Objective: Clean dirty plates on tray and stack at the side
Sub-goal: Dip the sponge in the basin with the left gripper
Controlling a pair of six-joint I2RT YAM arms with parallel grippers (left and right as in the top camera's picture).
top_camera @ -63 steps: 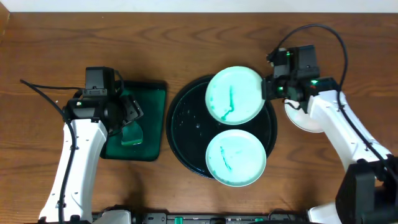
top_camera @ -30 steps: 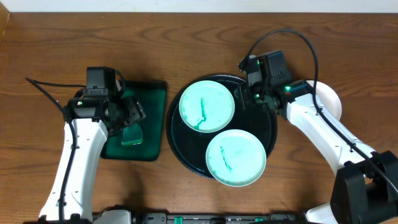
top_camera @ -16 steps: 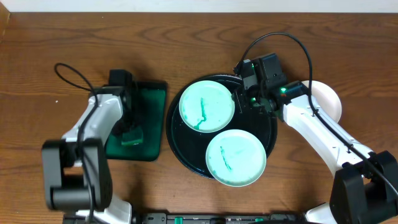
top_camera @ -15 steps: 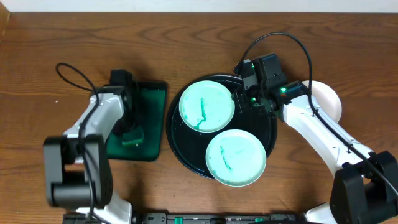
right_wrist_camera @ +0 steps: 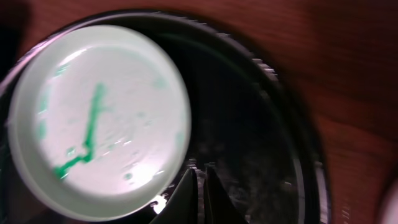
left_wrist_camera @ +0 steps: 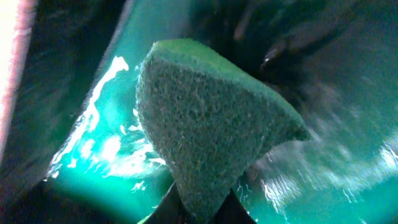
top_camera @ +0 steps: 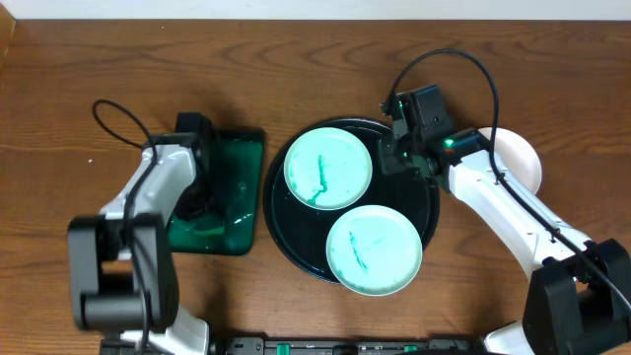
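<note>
Two smeared plates (top_camera: 327,170) are seen on the black tray (top_camera: 296,232), one at its back left and the other at its front edge. A third plate (top_camera: 521,163) is set on the table (top_camera: 99,59) at the right, partly hidden by the right arm (top_camera: 493,192). The right gripper (right_wrist_camera: 200,183) is held over bare tray just beside the back plate, its jaws closed on nothing. The left gripper (left_wrist_camera: 203,210) is lowered into the wet green tray (top_camera: 242,158), and a sponge (left_wrist_camera: 205,137) is clamped in its jaws.

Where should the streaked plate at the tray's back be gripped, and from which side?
Pinch the streaked plate by its right rim, coming from the right gripper side over bare tray. It lies flat, so probably only the raised rim offers a hold.
</note>
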